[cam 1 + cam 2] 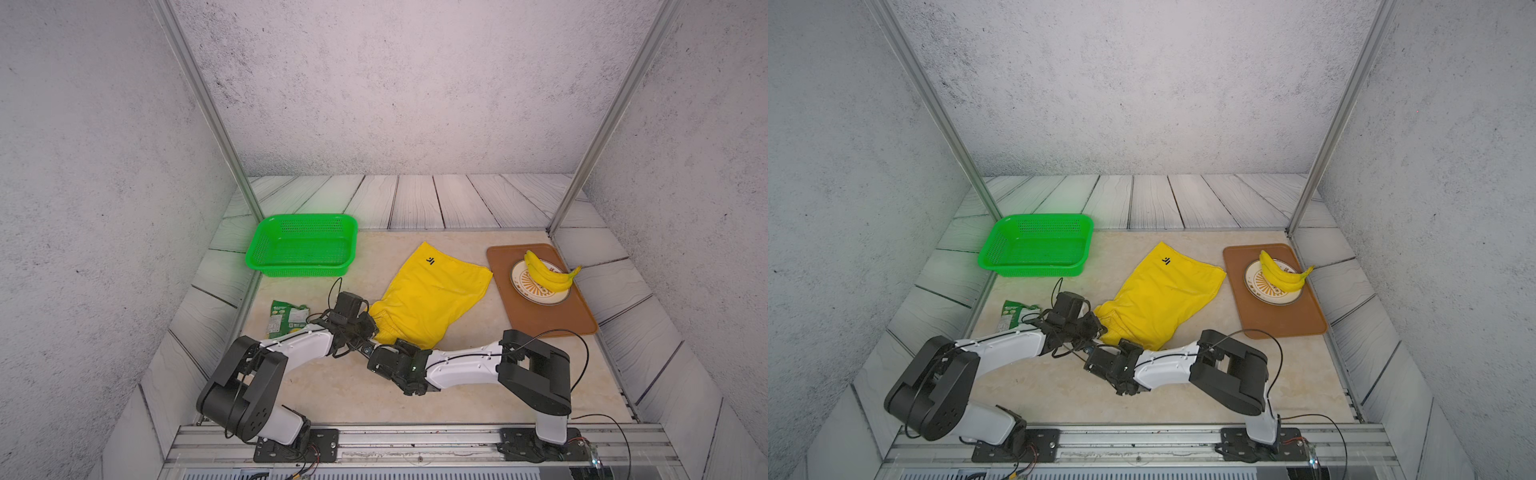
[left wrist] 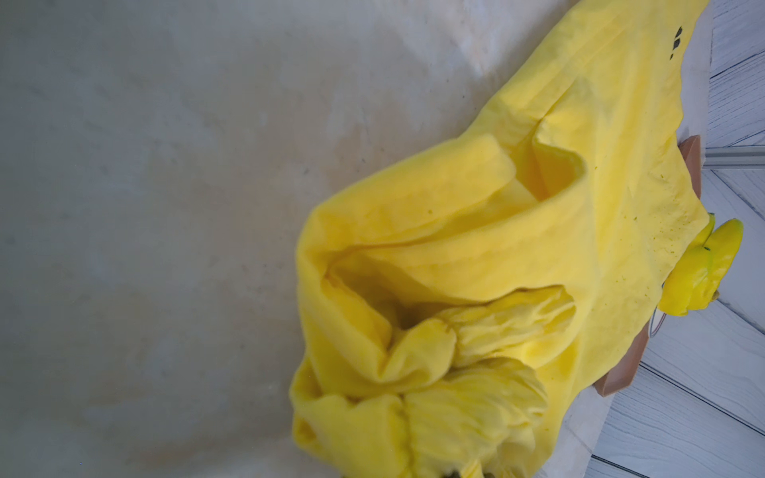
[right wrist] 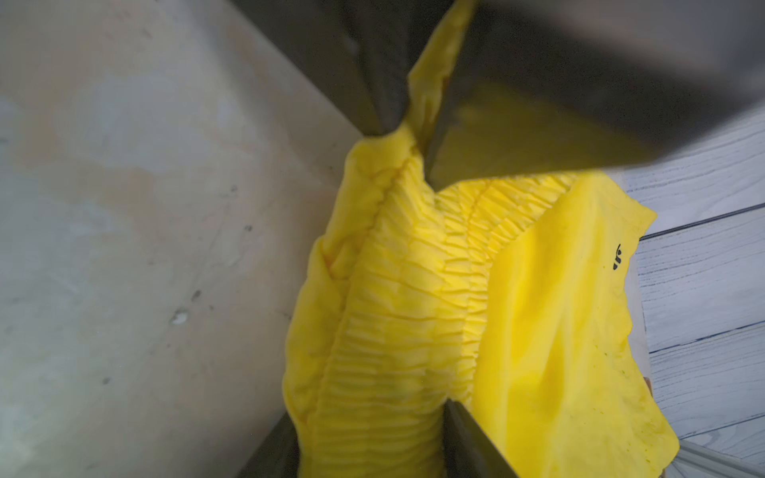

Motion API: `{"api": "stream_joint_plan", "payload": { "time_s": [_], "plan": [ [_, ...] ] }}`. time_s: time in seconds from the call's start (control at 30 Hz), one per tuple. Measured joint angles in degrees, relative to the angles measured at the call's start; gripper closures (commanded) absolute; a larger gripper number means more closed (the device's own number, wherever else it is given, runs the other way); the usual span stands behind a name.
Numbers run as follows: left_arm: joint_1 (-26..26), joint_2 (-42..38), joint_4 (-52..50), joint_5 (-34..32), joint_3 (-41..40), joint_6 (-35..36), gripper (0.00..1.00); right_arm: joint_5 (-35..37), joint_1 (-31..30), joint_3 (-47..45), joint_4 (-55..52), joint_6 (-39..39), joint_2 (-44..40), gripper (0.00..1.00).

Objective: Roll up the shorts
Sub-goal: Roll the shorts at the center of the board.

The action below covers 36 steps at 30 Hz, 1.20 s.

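Shorts [image 1: 432,297] bright yellow, waistband [image 3: 405,310] bunched, perhaps folded

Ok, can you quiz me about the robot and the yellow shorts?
1. True or false: the shorts are already rolled up tight.
2. Which part of the shorts do the left hand and right hand reach? A the gathered waistband, B the logo end, C the middle.
3. Fill in: the bananas lie on a plate standing on a brown ____.
Key: 1 false, they lie mostly flat; 2 A; 3 tray.
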<state>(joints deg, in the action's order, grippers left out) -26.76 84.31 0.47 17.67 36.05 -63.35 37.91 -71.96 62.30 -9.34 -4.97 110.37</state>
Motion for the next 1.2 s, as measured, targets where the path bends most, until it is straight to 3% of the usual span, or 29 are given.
{"api": "stream_joint_plan", "payload": {
  "time_s": [0.13,0.2,0.27,0.33,0.4,0.57,0.87,0.97,1.03,1.1,1.2],
  "plan": [
    [0.9,0.0,0.6,1.3,-0.4,-1.0,0.96,0.4,0.0,0.0,0.7,-0.3,0.5,0.89],
    [1.4,0.0,0.9,1.9,-0.6,-1.0,0.73,-0.1,0.0,0.0,0.9,-0.3,0.5,0.98],
    [1.9,0.0,0.5,2.6,-0.6,-0.9,0.54,-1.4,0.2,0.1,0.9,-0.3,0.5,1.0],
    [2.4,-0.2,-0.6,2.8,-0.7,-0.3,0.41,-3.5,0.9,0.1,0.5,-0.2,0.0,1.0],
    [3.1,-0.9,-1.8,2.7,-0.7,-0.1,0.34,-6.4,1.7,0.1,-0.1,-0.2,-0.9,1.0],
    [4.9,-4.1,-5.4,1.0,-0.6,2.0,0.32,-17.8,5.0,0.0,-2.3,0.6,-4.3,1.0],
    [6.5,-2.9,-8.4,0.8,0.9,6.0,0.38,-38.6,10.8,-0.5,-4.1,2.7,-8.0,1.0],
    [6.6,-2.4,-8.0,1.2,0.9,6.3,0.52,-44.1,13.1,-0.9,-3.8,3.5,-8.5,1.0],
    [6.6,-2.4,-7.8,1.5,1.1,6.6,0.69,-47.1,14.4,-1.6,-2.9,4.0,-8.7,1.0],
    [6.8,-1.6,-8.5,2.0,2.0,7.4,0.97,-49.5,15.5,-2.6,-1.7,4.6,-9.1,1.0],
    [6.9,0.1,-9.6,3.1,3.7,8.6,1.0,-52.7,17.0,-3.7,-0.1,5.9,-9.4,1.0]
  ]
}}
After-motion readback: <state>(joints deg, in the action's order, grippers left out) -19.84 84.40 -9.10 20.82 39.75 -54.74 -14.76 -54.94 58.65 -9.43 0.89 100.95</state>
